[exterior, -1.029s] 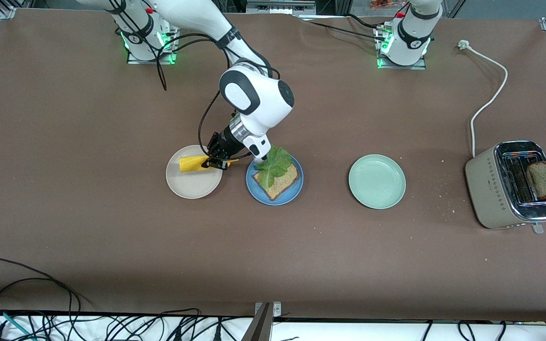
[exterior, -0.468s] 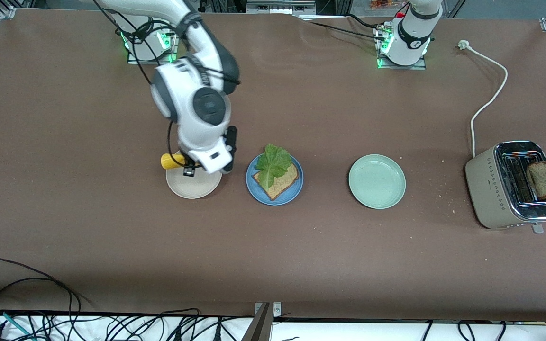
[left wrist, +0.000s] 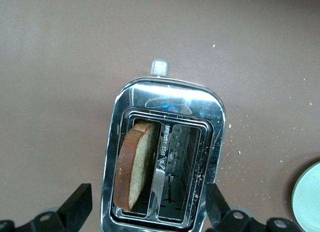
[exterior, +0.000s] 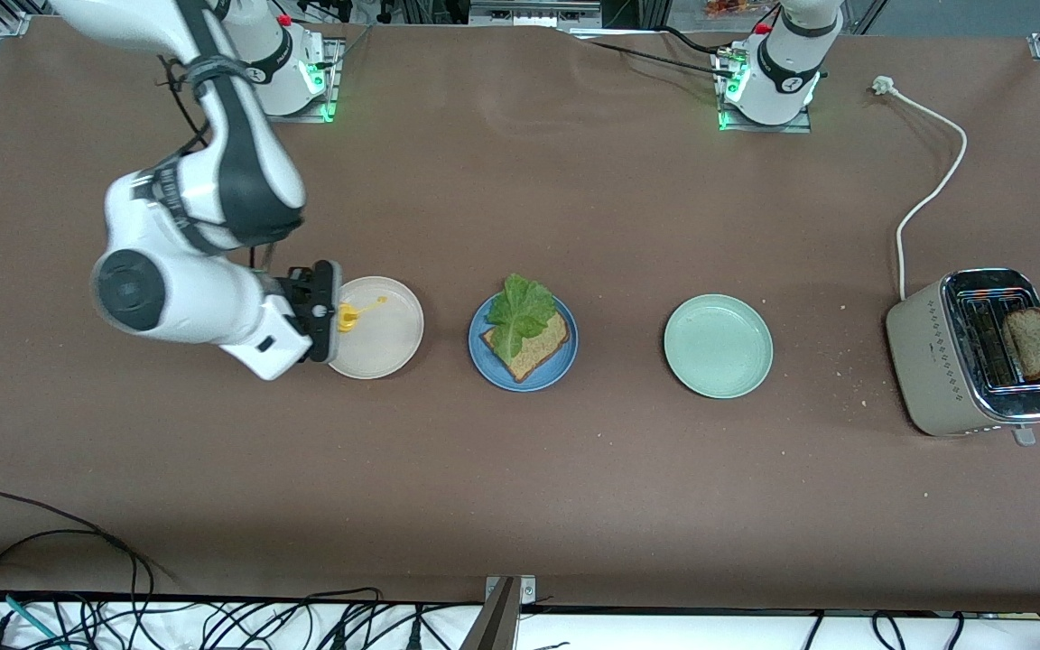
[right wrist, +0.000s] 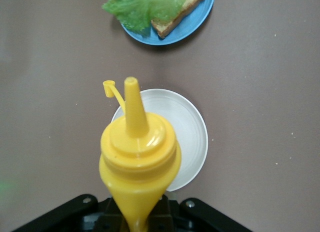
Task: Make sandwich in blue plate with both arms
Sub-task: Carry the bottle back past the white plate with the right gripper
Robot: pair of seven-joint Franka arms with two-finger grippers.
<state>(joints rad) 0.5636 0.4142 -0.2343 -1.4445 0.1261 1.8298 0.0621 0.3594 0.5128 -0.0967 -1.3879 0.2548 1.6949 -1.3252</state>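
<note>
The blue plate (exterior: 523, 370) holds one bread slice (exterior: 533, 350) with a lettuce leaf (exterior: 518, 311) on it; the right wrist view shows this plate (right wrist: 192, 27) too. My right gripper (exterior: 326, 311) is shut on a yellow squeeze bottle (exterior: 348, 317) over the edge of the beige-white plate (exterior: 385, 338). The bottle (right wrist: 137, 157) points its uncapped nozzle at that plate (right wrist: 187, 137). A second bread slice (exterior: 1032, 341) stands in the toaster (exterior: 944, 357). My left gripper (left wrist: 147, 199) hangs open above the toaster (left wrist: 165, 97), fingers either side of it, the slice (left wrist: 134, 167) in one slot.
A pale mint-green plate (exterior: 718, 346) lies between the blue plate and the toaster. The toaster's white cord (exterior: 931, 194) runs toward the left arm's base. Crumbs dot the cloth near the toaster. Cables hang along the table edge nearest the front camera.
The right arm has swung away from the blue plate toward its own end of the table, carrying the yellow bottle across the beige-white plate. The left gripper has stayed above the toaster.
</note>
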